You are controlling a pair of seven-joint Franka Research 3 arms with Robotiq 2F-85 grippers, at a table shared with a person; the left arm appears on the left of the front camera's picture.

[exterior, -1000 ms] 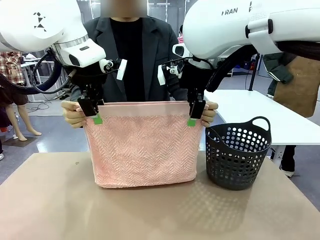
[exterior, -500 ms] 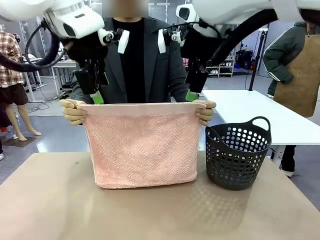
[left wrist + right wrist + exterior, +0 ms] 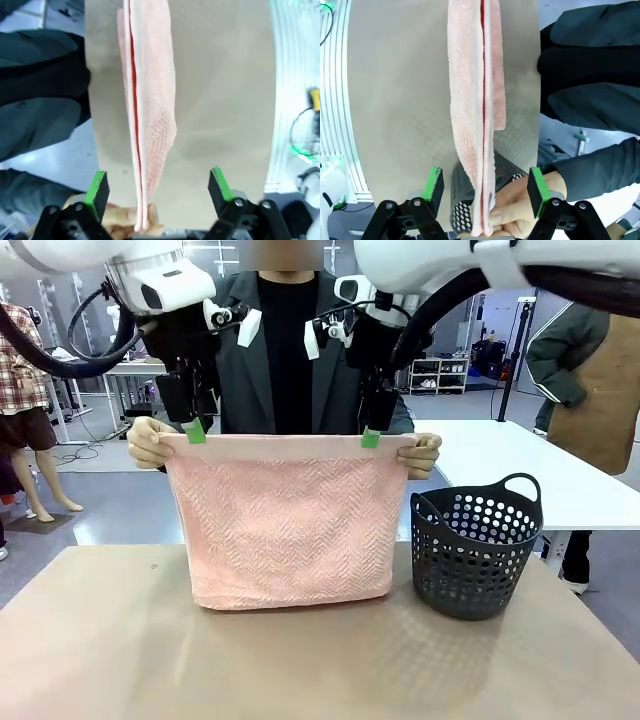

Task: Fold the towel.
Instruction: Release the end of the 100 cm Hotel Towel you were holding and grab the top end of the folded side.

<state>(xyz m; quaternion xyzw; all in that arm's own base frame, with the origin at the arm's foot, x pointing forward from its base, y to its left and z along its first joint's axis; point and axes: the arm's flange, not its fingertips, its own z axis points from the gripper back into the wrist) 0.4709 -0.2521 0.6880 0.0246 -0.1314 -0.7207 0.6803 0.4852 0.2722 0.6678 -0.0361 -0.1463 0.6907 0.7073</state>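
- Front view: a person at the far side holds the towel (image 3: 285,530) up by its top corners, one hand (image 3: 150,443) at picture left, the other hand (image 3: 422,453) at picture right.
- Towel is doubled over and hangs flat facing the camera, smooth band along the top, bottom edge down at the table (image 3: 100,640).
- Left gripper (image 3: 194,429) is at the top edge just inside the picture-left hand. Right gripper (image 3: 371,438) is at the top edge just inside the other hand. The jaw gap can't be read from this angle.
- Basket (image 3: 475,550) stands on the table just beside the towel's picture-right edge, with a small gap.
- Left wrist view: left gripper (image 3: 158,186) is spread wide, holding nothing. The towel (image 3: 150,100) edge runs between the fingers, nearer the picture-left one, touching neither.
- Two layers show edge-on. A hand (image 3: 125,217) pinches the corner at the bottom of the picture, with the table (image 3: 225,100) beyond.
- Right wrist view: right gripper (image 3: 486,185) is also spread wide, with no grip. The towel (image 3: 470,75) edge sits roughly centred between the pads, clear of both.
- A hand (image 3: 520,207) holds the corner next to the picture-right finger. The basket (image 3: 462,212) shows past the towel, on the table (image 3: 395,100).
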